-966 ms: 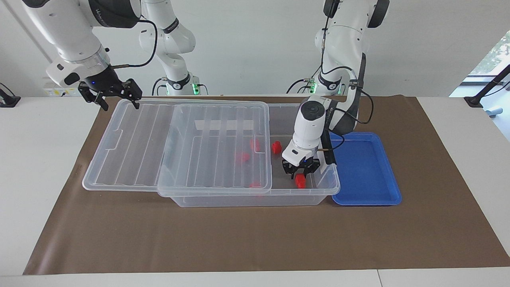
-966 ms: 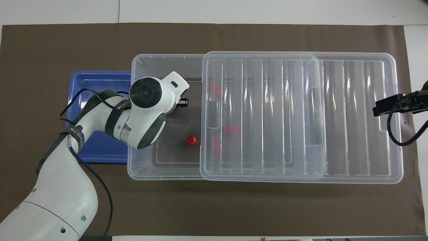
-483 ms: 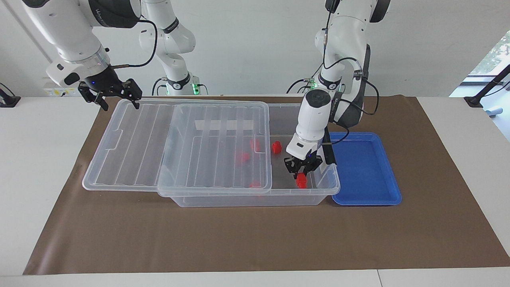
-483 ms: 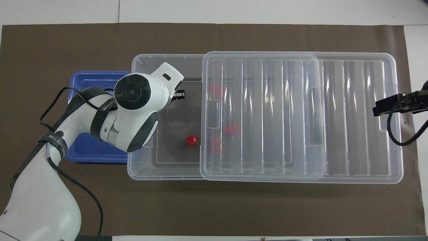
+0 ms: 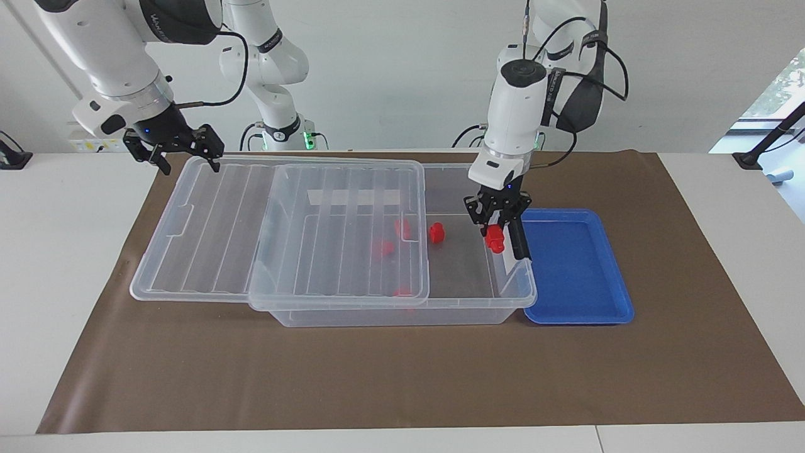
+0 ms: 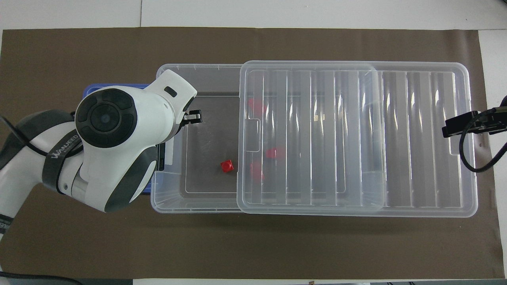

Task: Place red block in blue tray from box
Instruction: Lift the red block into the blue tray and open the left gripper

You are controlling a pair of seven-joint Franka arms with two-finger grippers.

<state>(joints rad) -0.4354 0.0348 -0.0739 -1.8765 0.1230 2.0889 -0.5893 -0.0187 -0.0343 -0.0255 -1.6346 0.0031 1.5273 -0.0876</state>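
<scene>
I read "WANJEED" on the dark band round the left arm's wrist in the overhead view; the whitish label strip (image 5: 356, 197) inside the box (image 5: 402, 308) carries no writing I can make out. The red block (image 5: 495, 238) is tiny, bright red, glossy plastic, roughly rectangular with a knobbly outline; the left gripper (image 5: 497, 221) has its fingers clamped on it, holding it in the air over the uncovered end of the box, just beside the black latch (image 5: 519, 240) and close to the blue tray (image 5: 575, 302). The box is clear plastic with rounded corners; its ribbed transparent lid (image 5: 207, 226) is slid toward the right arm's end of the table, overhanging the box there. On the box floor a loose block (image 5: 436, 233) lies uncovered; three more red blocks (image 5: 383, 247) show blurred through the lid. The tray is shallow, bright blue, smooth, with raised rim and rounded corners; it sits touching the box's end toward the left arm's end of the table. All rests on a matte brown mat (image 5: 402, 377). The right gripper (image 5: 175, 150) waits over the lid's overhanging end, fingers apart, holding nothing.
</scene>
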